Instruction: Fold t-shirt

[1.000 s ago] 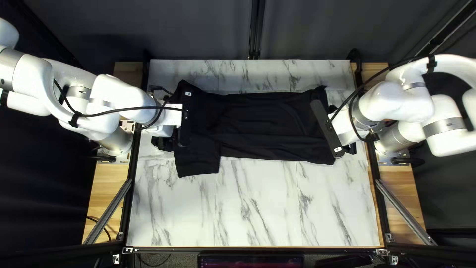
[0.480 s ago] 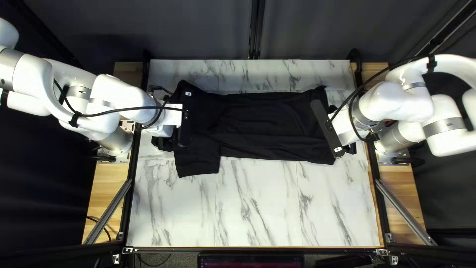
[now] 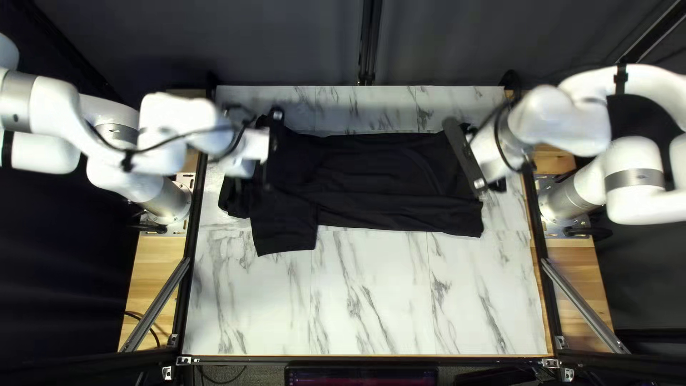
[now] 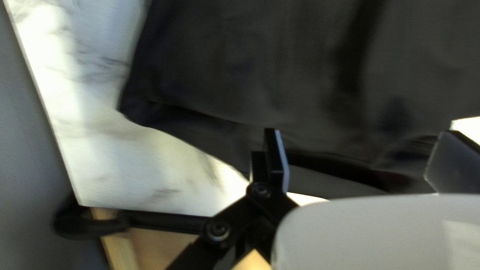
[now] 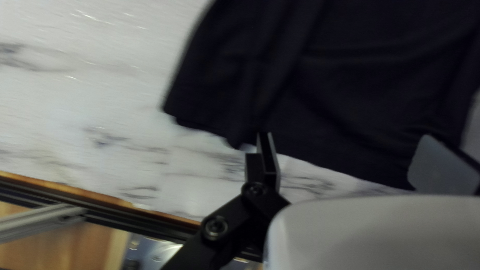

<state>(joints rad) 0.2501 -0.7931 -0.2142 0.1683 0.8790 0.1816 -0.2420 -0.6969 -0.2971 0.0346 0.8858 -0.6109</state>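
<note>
While the left gripper (image 4: 357, 134) and right gripper (image 5: 346, 137) hang spread wide at its ends, the black t-shirt (image 3: 386, 175) lies across the marbled tabletop (image 3: 371, 300): soft, light cloth, likely to sag, so pinch all layers near the hem (image 5: 350, 162) corners.

The shirt (image 3: 386, 171) is showing matt cloth; the table (image 3: 379, 300) is gleaming smoothly; at its four o'clock, a metal rail (image 3: 584, 306) is looking dull.
</note>
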